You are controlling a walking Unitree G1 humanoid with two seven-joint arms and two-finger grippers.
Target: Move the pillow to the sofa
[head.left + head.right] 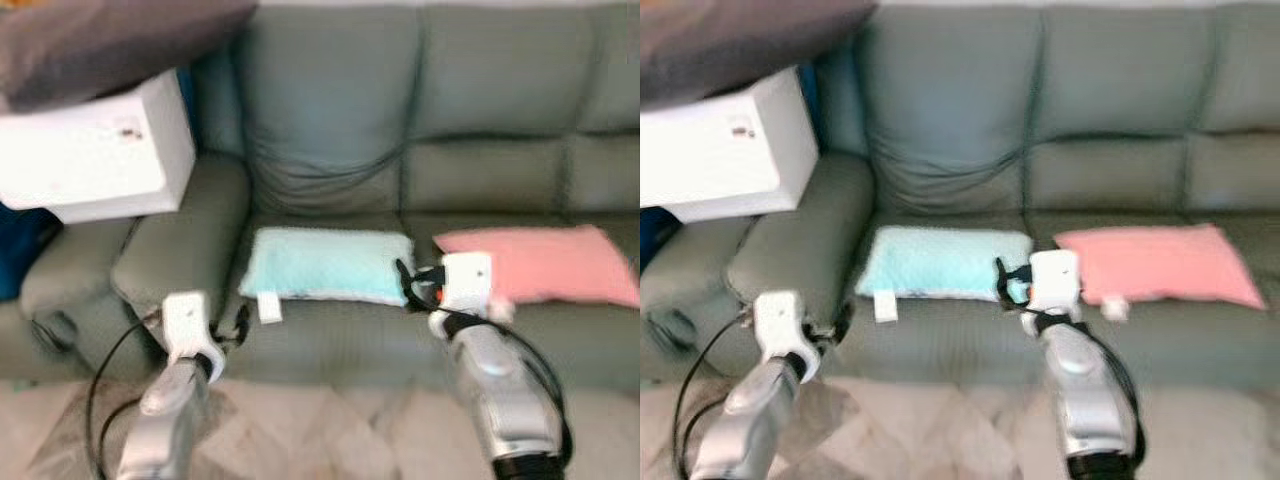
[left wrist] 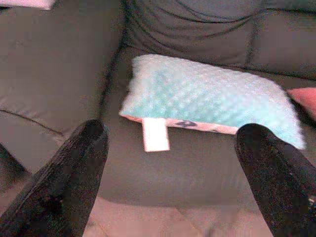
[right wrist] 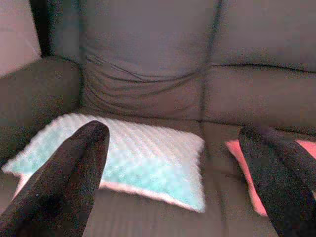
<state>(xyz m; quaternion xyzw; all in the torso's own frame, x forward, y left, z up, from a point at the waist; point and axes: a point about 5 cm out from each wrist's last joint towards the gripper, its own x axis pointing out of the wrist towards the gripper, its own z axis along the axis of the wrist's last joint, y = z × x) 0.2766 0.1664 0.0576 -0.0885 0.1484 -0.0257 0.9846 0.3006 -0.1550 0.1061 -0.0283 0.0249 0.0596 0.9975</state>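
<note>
1. The teal pillow (image 1: 325,264) lies flat on the sofa (image 1: 330,110) seat, on the cushion just beside the left armrest (image 1: 185,240). Judging by that, the move looks done: the pillow rests on the sofa and nothing grips it.

2. My left gripper (image 2: 173,197) hangs in front of the sofa, near the armrest and short of the pillow's front edge. Its fingers (image 2: 74,173) are spread wide with nothing between them.

3. My right gripper (image 3: 177,187) is also in front of the sofa, by the pillow's right end. Its fingers (image 3: 74,168) are likewise released and empty, apart from the pillow.

4. What may be left, as I judge it, is only to draw both arms back and perhaps check that the pillow sits well; it is not hanging over the seat's front edge.

5. The pillow's long axis runs along the sofa, parallel to the backrest, one short end toward the armrest and the other toward the pink pillow (image 1: 545,262) on the next seat. The two are near but apart.

6. A white tag (image 2: 155,134) sticks out from the pillow's front long edge, toward me.

7. A white box (image 1: 95,150) sits on the armrest with a dark cushion (image 1: 110,40) on top, well apart from the pillow.
</note>
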